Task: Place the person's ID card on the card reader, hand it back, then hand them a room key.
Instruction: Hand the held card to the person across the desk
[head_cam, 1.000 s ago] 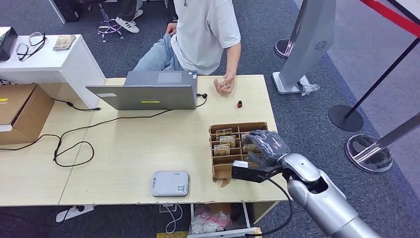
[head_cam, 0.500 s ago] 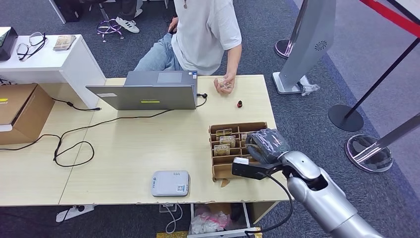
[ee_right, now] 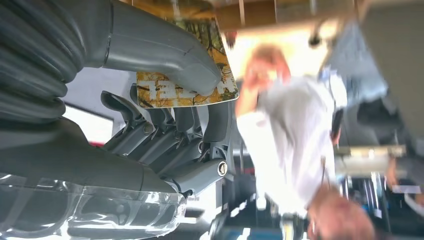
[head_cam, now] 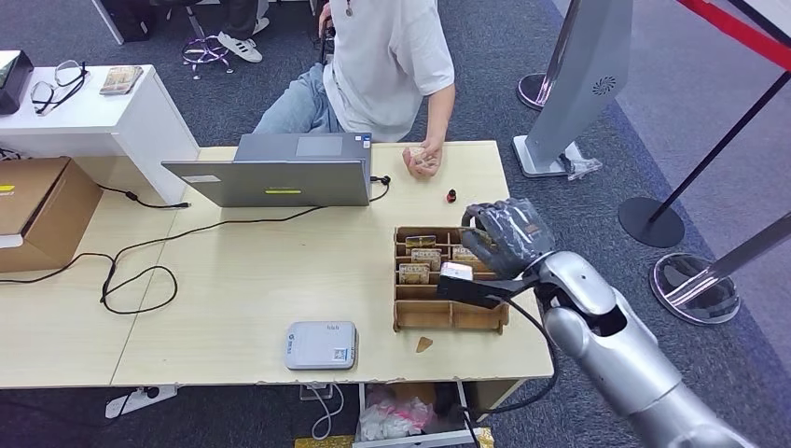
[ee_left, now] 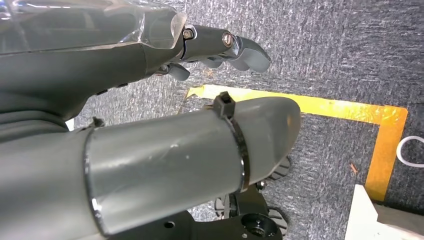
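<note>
My right hand (head_cam: 508, 235) hovers over the far right part of the brown compartment box (head_cam: 448, 315), which holds several room key cards (head_cam: 416, 272). In the right wrist view the thumb and fingers (ee_right: 165, 65) pinch a yellow patterned key card (ee_right: 155, 92), lifted free of the box. The person (head_cam: 392, 56) sits at the table's far side with a fist (head_cam: 422, 159) resting on the tabletop, a short way beyond my hand. The white card reader (head_cam: 321, 344) lies near the front edge, left of the box. My left hand (ee_left: 225, 47) hangs over the carpet, fingers apart and holding nothing.
A grey laptop (head_cam: 280, 177) stands at the far side with black cables (head_cam: 140, 271) trailing left. A small dark and red object (head_cam: 451, 195) lies between the box and the person's fist. Stanchion bases (head_cam: 695, 289) stand on the floor to the right.
My right hand rose out of the box with a key card and moved toward the person. The box, slightly askew before, now lies straighter with its front row showing.
</note>
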